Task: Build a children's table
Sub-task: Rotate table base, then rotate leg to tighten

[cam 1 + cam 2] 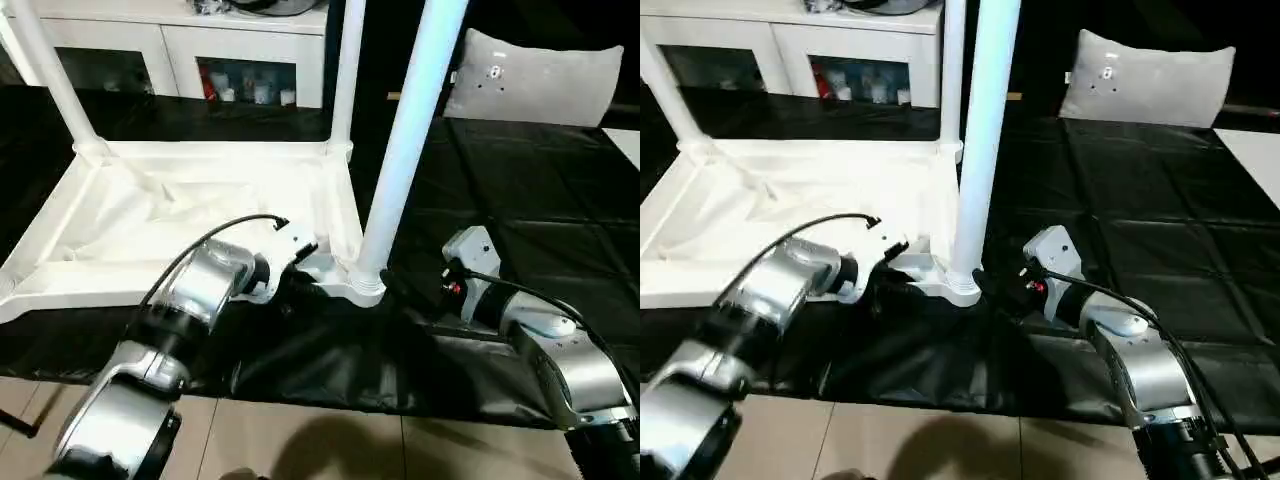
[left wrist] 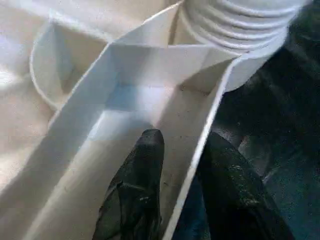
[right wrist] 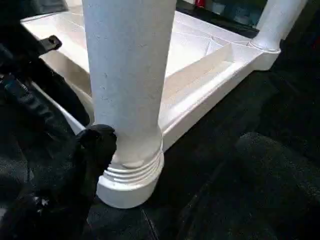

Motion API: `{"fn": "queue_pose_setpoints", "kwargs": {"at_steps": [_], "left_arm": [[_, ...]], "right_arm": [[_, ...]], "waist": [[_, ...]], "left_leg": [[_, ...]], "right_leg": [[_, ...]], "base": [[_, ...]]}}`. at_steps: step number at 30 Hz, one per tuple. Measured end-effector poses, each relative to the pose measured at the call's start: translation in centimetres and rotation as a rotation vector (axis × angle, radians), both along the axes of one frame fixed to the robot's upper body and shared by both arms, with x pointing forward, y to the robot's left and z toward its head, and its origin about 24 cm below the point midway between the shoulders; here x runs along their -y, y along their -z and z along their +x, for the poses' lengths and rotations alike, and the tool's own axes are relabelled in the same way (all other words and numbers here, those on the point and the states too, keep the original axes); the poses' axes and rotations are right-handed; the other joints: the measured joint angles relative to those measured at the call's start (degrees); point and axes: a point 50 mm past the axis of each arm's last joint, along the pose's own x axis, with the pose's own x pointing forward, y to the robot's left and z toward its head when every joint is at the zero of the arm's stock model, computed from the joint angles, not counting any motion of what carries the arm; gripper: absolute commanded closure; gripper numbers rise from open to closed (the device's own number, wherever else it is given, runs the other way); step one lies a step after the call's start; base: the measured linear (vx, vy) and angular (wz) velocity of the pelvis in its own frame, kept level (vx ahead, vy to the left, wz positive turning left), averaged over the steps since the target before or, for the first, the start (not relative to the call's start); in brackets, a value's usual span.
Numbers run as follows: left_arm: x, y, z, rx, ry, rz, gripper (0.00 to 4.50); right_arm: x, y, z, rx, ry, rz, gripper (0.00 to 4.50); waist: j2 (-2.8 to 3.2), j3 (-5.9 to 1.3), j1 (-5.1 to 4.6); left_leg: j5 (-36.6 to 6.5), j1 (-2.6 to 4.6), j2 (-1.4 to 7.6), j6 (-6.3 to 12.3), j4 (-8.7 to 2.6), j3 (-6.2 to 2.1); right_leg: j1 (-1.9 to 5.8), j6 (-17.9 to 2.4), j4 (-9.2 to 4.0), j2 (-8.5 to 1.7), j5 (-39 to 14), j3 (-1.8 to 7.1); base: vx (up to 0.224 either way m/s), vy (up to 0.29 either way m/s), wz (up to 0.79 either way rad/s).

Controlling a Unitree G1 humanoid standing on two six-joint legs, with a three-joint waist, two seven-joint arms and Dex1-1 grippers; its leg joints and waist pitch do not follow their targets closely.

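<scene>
Starting on the robot's left, the children's table (image 1: 200, 215) lies upside down on the black sheet (image 1: 520, 220), ribbed underside facing up, and that is surely why it sits this way: the corner sockets point upward so the legs can drop in from above. A far-left leg (image 1: 45, 70) rises from its corner, and a far-right leg (image 1: 347, 70) stands at the back corner too.

Moving in, the left gripper (image 2: 177, 165) straddles the table's thin near rim just beside the near-right corner socket (image 1: 362, 285). In the left wrist view one finger (image 2: 145, 165) sits inside the rim's channel and the other outside on the dark side, narrow and pinching the wall between them. My read: it's bracing the top so it can't slide or twist while the leg is worked.

Next, the near-right leg (image 1: 410, 130), thick and tapered, stands upright in that socket, its threaded rings just showing above the collar in the right wrist view, so it looks not quite fully seated.

Over to the right gripper (image 3: 175, 165): one finger (image 3: 97, 145) touches the base of the leg, the other blurred finger sits well off to the far side. Jaws wide, then, around the leg's foot rather than clamped, probably poised to turn or steady it.

All white plastic, smooth legs, ribbed underside with rounded corners. Behind stand a white cabinet (image 1: 180, 40) and a grey cushion (image 1: 535, 75).
</scene>
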Motion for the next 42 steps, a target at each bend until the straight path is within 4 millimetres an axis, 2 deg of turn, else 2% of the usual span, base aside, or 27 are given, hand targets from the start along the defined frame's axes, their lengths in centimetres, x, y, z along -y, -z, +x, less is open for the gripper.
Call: {"fn": "queue_pose_setpoints", "kwargs": {"at_steps": [3,15,16,24,30,36,42], "left_arm": [[-0.7,0.2,-0.5,0.075,0.065,0.003,3.62],[-1.8,0.1,-1.2,0.095,0.148,0.01,3.7],[-1.9,0.1,-1.1,0.079,0.152,0.006,3.14],[-2.6,-0.6,-0.5,0.045,0.237,-0.001,2.61],[-3.4,-2.4,0.7,0.078,0.283,0.044,2.61],[-4.1,-1.7,1.2,0.056,0.275,0.056,2.61],[-4.9,-1.5,1.2,0.022,0.299,0.117,3.13]], "right_arm": [[0.0,0.0,-0.1,-0.003,-0.008,-0.001,0.0],[0.0,0.0,-0.2,-0.006,-0.032,-0.001,0.0],[0.0,0.0,-0.2,-0.005,-0.036,0.0,0.0],[0.0,-0.1,-0.2,-0.001,-0.063,-0.004,0.0],[-0.1,-0.1,-0.3,-0.003,-0.081,-0.004,0.0],[-0.2,0.0,-0.4,-0.006,-0.091,-0.005,0.0],[-0.2,0.2,-0.6,-0.018,-0.104,-0.004,0.0]], "waist": [[-0.03,0.01,0.4],[-0.05,0.03,0.9],[-0.05,0.03,0.99],[-0.09,0.06,1.8],[-0.09,0.05,1.82],[-0.09,0.06,1.9],[-0.08,0.05,1.9]], "left_leg": [[0.01,-0.05,0.09,0.0,-0.02,-0.03],[0.01,-0.04,0.12,-0.06,-0.02,0.08],[0.01,-0.04,0.12,-0.06,-0.02,0.1],[0.02,-0.19,0.14,-0.06,-0.01,0.2],[0.03,-0.2,0.16,-0.07,-0.01,0.27],[0.05,-0.2,0.18,-0.08,0.01,0.29],[0.07,-0.16,0.23,-0.09,0.0,0.36]], "right_leg": [[-0.06,0.0,-0.01,0.06,0.0,-0.07],[-0.07,0.0,0.0,0.03,0.0,-0.05],[-0.07,0.0,0.0,0.03,0.0,-0.04],[-0.31,0.03,0.07,0.03,0.02,0.01],[-0.35,0.03,0.1,0.03,0.02,0.04],[-0.36,0.03,0.16,0.02,0.02,0.04],[-0.35,0.03,0.18,0.02,0.02,0.04]], "base": [[0.0,0.0,0.0],[0.0,0.0,0.0],[0.0,0.0,0.0],[0.0,0.0,0.0],[0.0,0.0,0.0],[0.0,0.0,0.0],[0.0,0.0,0.0]]}}
